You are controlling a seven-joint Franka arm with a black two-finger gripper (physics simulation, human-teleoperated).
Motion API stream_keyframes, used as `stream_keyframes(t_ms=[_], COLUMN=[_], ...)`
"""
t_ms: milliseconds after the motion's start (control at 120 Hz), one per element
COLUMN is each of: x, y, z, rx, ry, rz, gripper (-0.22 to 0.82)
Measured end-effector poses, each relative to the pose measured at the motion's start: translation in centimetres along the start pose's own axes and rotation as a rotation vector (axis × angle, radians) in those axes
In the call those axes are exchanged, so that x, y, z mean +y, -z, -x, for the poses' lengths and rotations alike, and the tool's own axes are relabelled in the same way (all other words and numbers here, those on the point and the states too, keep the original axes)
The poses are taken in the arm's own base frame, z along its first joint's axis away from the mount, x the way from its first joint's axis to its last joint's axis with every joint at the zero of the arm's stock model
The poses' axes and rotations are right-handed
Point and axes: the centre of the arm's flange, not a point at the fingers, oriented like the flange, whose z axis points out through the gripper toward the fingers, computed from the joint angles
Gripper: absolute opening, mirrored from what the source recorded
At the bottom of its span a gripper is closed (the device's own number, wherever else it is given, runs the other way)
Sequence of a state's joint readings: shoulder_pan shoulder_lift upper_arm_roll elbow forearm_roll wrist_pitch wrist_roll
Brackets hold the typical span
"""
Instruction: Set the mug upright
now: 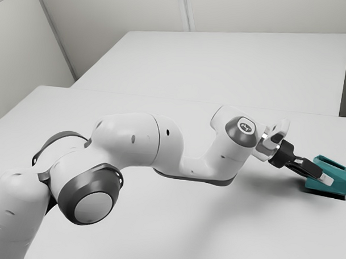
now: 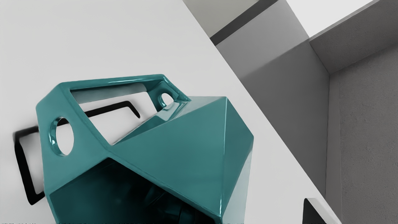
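the teal mug (image 2: 174,146) lies tipped over just beside the gripper (image 1: 324,175), glossy and sharply faceted, its angular handle (image 2: 115,80) pierced by round holes, its mouth dark. the gripper's fingers seem to stand apart.

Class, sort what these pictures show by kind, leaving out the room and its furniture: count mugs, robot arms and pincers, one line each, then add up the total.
Mug: 1
Robot arm: 1
Pincer: 1
Total: 3
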State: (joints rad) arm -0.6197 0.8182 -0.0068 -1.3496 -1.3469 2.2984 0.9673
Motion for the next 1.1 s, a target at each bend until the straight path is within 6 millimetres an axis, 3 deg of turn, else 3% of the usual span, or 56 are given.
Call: stream_keyframes(t_ms=[342, 533, 658, 733, 850, 1100], x=[0.0, 0.2, 1.4, 3.0, 5.0, 6.5], y=[0.1, 0.2, 1.3, 2.8, 6.7, 15.1], z=[0.0, -0.2, -1.3, -2.4, -3.7, -4.7], rx=[0.001, 0.002, 0.017, 0.030, 0.022, -0.101], ry=[-0.003, -0.006, -0.026, -0.051, -0.105, -0.213], rz=[-0.002, -0.004, -0.006, -0.011, -0.052, -0.214], gripper=[-0.08, -0.14, -0.16, -0.17, -0.18, -0.18])
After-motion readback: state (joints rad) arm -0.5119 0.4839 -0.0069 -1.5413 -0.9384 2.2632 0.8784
